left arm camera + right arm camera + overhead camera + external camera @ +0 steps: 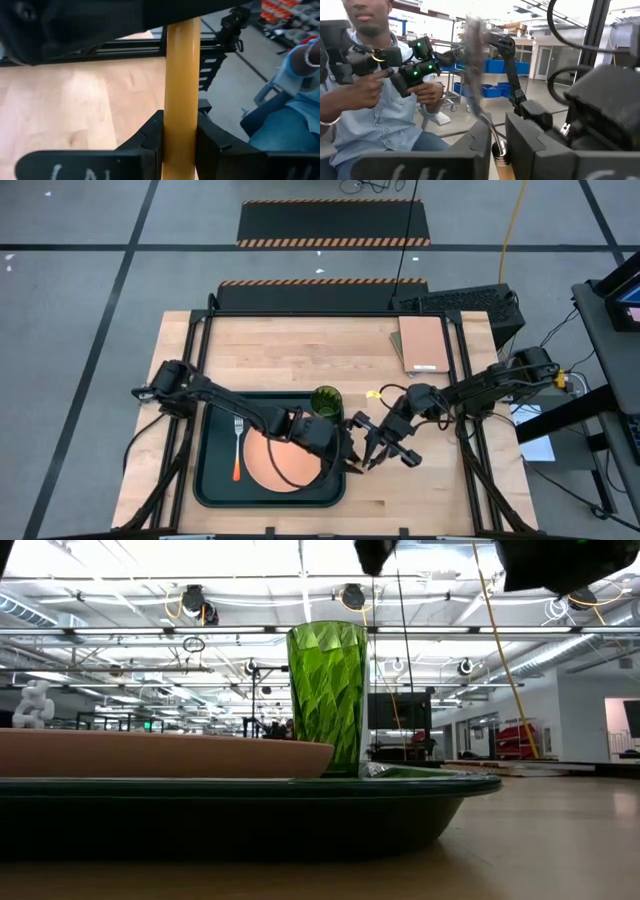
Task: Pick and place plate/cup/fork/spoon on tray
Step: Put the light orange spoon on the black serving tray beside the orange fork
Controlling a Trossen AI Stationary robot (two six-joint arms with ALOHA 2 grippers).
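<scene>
The dark green tray (215,480) lies on the table's left half. On it are the salmon-orange plate (275,465), the fork (238,448) with its red-orange handle, and the green cup (326,400), upright in the tray's far right corner. The cup (327,695), the plate (150,752) and the tray (250,810) also show in the low view. My left gripper (350,442) and my right gripper (372,448) meet just past the tray's right rim. Both are shut on the spoon (180,75), which has a yellow-orange handle and a metal bowl (472,50). My left gripper pinches the spoon's yellow-orange handle (178,115) between its two fingers (150,137), which lie across the handle. It comes from the table's left side. The spoon is lifted clear of the table and the tray. My right gripper pinches the spoon where the metal neck meets the handle (499,150), between its two fingers (525,142). It comes from the table's right side. The bowl (472,50) sticks out beyond the fingers, and the handle's start (504,172) shows behind them.
A tan pad (422,345) lies at the table's far right, with a black keyboard (460,305) behind it. A small yellow thing (372,393) lies right of the cup. A person (380,100) holding controllers sits on the table's near side. Bare wood lies right of the tray (430,490).
</scene>
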